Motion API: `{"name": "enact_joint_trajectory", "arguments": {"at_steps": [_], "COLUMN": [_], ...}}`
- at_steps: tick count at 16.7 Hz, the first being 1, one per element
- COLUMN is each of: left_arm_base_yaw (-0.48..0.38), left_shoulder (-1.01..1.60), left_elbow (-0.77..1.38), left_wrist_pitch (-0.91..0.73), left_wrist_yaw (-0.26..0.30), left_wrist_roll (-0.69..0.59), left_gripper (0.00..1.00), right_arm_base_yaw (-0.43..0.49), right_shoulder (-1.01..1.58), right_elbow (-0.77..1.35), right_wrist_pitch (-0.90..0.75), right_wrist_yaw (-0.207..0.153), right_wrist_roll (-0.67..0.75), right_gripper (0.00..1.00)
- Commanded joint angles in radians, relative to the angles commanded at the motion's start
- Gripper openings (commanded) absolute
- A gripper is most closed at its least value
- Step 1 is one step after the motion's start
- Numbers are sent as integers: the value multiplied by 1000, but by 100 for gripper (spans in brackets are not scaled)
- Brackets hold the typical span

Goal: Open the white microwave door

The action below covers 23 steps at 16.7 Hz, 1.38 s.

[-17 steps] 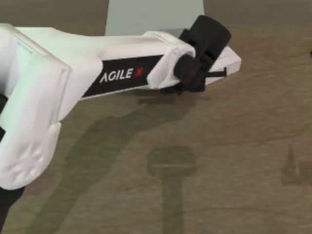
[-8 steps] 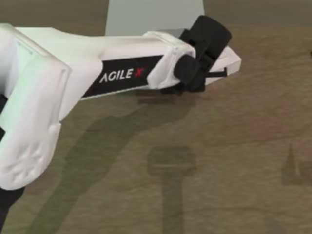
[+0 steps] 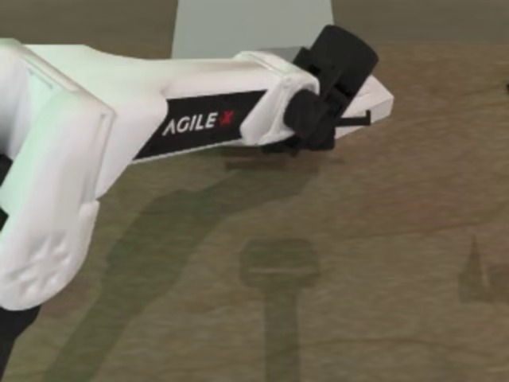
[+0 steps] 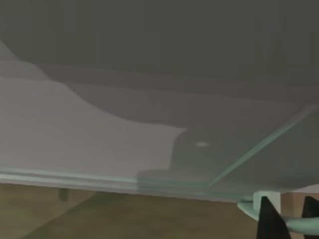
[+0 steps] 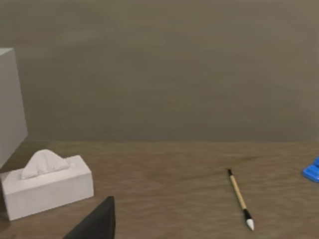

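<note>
The white microwave (image 3: 253, 28) is being shown at the far edge of the desk (image 3: 382, 263), and its microwave door (image 3: 374, 99) is still shut. The left gripper (image 4: 284, 219) is being kept at the door's handle, fingers narrowed around it, seemingly so the pull follows the hinge. The right gripper is being left out of view.

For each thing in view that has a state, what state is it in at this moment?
Microwave: at the table's far edge, mostly hidden by the left arm.
Microwave door: closed, flush with the body.
Left gripper: at the door, fingers straddling the white handle.
Right gripper: out of the top view; finger state unclear.
Tissue box: upright, a tissue sticking up.
Brush pen: lying flat on the table.
</note>
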Motion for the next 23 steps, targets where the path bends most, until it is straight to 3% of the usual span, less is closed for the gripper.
{"name": "enact_joint_trajectory", "arguments": {"at_steps": [23], "left_arm_base_yaw": [1], "left_shoulder": [-33], "left_elbow": [-57], "left_wrist_pitch": [40], "left_wrist_yaw": [22], "left_wrist_roll": [37], "left_gripper": [0], "right_arm_base_yaw": [0], "right_shoulder": [0], "right_elbow": [0], "right_wrist_pitch": [0], "right_wrist_yaw": [0], "right_wrist_roll": [0], "right_gripper": [100]}}
